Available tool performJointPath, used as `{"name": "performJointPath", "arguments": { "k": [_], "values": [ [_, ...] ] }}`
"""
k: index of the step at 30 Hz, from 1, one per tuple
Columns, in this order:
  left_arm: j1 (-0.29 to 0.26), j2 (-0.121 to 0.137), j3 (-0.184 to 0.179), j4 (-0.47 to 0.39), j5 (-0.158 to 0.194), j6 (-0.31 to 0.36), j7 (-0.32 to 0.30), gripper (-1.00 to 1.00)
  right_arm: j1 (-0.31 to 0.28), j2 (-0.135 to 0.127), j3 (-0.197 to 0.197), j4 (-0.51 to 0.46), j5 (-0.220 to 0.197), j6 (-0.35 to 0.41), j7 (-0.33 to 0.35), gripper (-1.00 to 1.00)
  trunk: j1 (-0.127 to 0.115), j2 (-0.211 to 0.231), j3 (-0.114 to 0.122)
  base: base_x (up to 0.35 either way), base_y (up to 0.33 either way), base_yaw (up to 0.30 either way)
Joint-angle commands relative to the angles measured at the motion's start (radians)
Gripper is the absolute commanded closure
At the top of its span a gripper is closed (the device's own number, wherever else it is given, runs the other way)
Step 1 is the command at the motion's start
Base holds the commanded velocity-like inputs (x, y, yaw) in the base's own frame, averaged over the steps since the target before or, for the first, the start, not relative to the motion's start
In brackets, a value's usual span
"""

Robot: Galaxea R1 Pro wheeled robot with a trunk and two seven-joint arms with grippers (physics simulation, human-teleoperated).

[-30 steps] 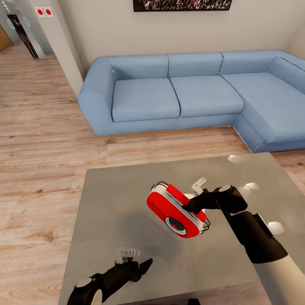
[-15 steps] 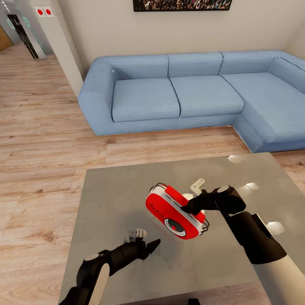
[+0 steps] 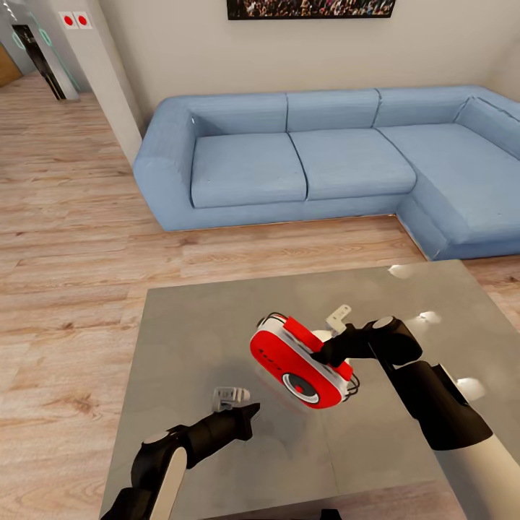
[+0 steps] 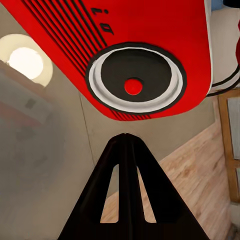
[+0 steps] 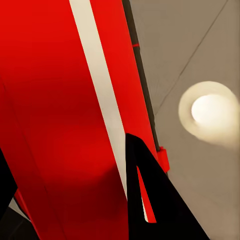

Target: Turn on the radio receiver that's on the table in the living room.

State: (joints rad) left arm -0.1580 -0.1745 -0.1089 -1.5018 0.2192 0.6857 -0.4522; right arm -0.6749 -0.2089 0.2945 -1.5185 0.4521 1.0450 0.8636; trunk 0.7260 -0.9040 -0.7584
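Observation:
The red radio receiver [image 3: 278, 352] with its white edge band hangs tilted above the glossy grey table [image 3: 188, 325]. My right gripper [image 3: 326, 354] is shut on its top edge. Its round dial [image 3: 297, 381] faces front and down, with a red centre. My left gripper [image 3: 253, 412] is shut, a short way left of the dial and apart from it, pointing at it. In the left wrist view the closed fingertips [image 4: 125, 137] sit just short of the dial [image 4: 135, 85]. In the right wrist view the radio's body [image 5: 60, 125] lies between the fingers [image 5: 150, 200].
A blue L-shaped sofa [image 3: 325, 159] stands beyond the table, under a framed crowd photo [image 3: 310, 7]. Light wood floor [image 3: 72, 289] runs left of the table. Lamp reflections [image 3: 469, 386] shine on the table's right side. A wall corner [image 3: 108, 87] stands at the back left.
My left gripper rose and pushed forward toward the radio's dial, then closed its fingers. The radio and the right gripper shifted only slightly.

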Motion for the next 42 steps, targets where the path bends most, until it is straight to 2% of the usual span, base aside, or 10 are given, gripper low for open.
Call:
{"name": "performJointPath", "arguments": {
  "k": [1,4,6,10,13,17,21,30,36,42],
  "values": [
    [0.0,0.0,0.0,0.0,0.0,0.0,0.0,1.0,0.0,0.0,0.0,0.0,-0.007,0.002,0.0,1.0,0.0,0.0,0.0,0.0,0.0,0.0],
    [0.0,0.0,0.0,0.0,0.0,0.0,0.0,1.0,0.0,0.0,-0.01,-0.002,-0.008,0.002,0.029,1.0,0.0,0.0,0.0,0.0,0.0,0.0],
    [0.0,0.0,0.0,0.0,0.0,0.0,0.0,1.0,0.0,0.0,-0.049,-0.004,-0.006,0.002,0.118,1.0,0.0,0.0,0.0,0.0,0.0,0.0],
    [0.0,0.0,0.0,0.0,0.0,0.0,0.0,1.0,0.0,-0.001,-0.082,-0.011,-0.002,0.002,0.177,1.0,0.0,0.0,0.0,0.0,0.0,0.0],
    [0.0,0.0,-0.01,0.0,0.0,-0.001,0.0,1.0,0.0,-0.002,-0.097,-0.014,-0.003,0.002,0.186,1.0,0.0,0.0,0.0,0.0,0.0,0.0],
    [-0.005,0.0,-0.064,-0.001,0.0,-0.005,0.0,1.0,0.0,-0.009,-0.107,-0.015,-0.004,0.002,0.188,1.0,0.0,0.0,0.0,0.0,0.0,0.0],
    [-0.025,0.0,-0.091,0.0,0.008,-0.006,0.0,1.0,0.0,-0.01,-0.11,-0.015,-0.004,0.002,0.189,1.0,0.0,0.0,0.0,0.0,0.0,0.0],
    [-0.029,0.0,-0.1,0.0,0.045,-0.005,0.003,1.0,0.0,-0.011,-0.11,-0.015,-0.004,0.002,0.19,1.0,0.0,0.0,0.0,0.0,0.0,0.0],
    [-0.03,0.007,-0.091,0.015,0.036,0.003,0.004,1.0,0.0,0.0,-0.077,0.02,0.0,-0.016,0.2,1.0,0.0,0.0,0.0,0.0,0.0,0.0],
    [-0.036,0.007,-0.117,0.013,0.038,0.003,-0.006,1.0,0.018,0.0,-0.089,0.016,0.015,-0.012,0.217,1.0,0.0,0.0,0.0,0.0,0.0,0.0]
  ]
}}
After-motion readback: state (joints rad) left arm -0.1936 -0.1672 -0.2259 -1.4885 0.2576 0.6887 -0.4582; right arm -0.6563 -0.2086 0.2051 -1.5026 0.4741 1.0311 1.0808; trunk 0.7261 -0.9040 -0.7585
